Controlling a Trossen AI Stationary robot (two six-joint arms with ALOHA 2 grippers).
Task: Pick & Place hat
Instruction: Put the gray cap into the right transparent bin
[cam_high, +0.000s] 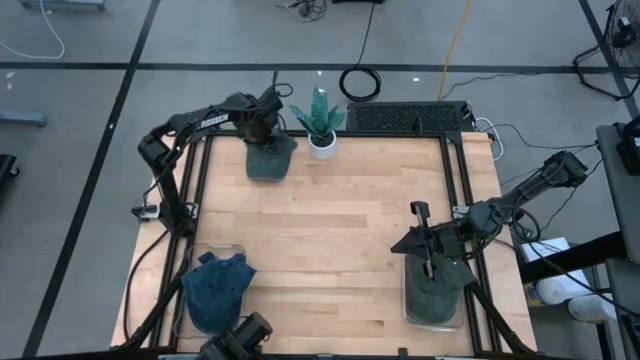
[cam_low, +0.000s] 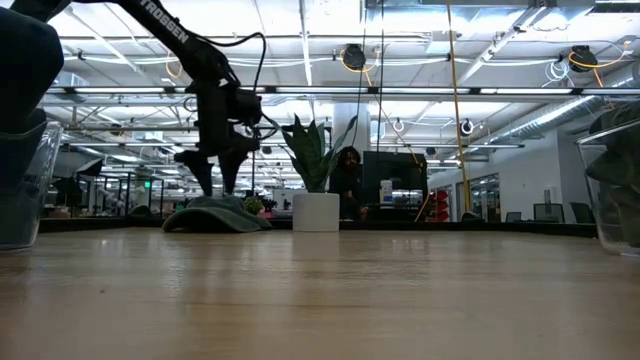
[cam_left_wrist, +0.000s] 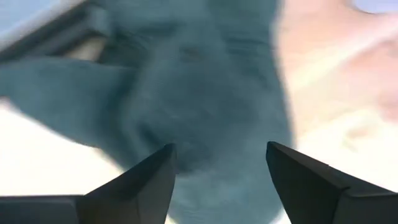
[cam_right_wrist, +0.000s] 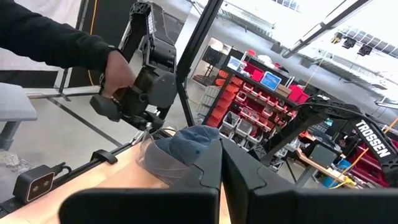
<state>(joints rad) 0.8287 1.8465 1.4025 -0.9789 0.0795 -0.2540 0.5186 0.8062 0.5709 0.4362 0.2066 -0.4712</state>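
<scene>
A dark teal hat (cam_high: 270, 160) lies flat on the wood by the table's far edge, next to a potted plant (cam_high: 321, 125). My left gripper (cam_high: 267, 130) hangs open right above it. In the low view its fingers (cam_low: 205, 182) point down at the hat's crown (cam_low: 215, 212), and whether they touch I cannot tell. The left wrist view shows the hat (cam_left_wrist: 205, 93) filling the space between and beyond the open fingers. My right gripper (cam_high: 428, 268) is shut and holds nothing, over a clear bin with a dark green hat (cam_high: 436, 292) at the near right.
A blue hat (cam_high: 215, 288) sits in a clear bin at the table's near left; the right wrist view also shows this blue hat (cam_right_wrist: 186, 146). Beyond it a person's hand (cam_right_wrist: 118, 71) holds a dark arm. Black frame rails (cam_high: 460, 170) border the table. Bare wood spans the middle.
</scene>
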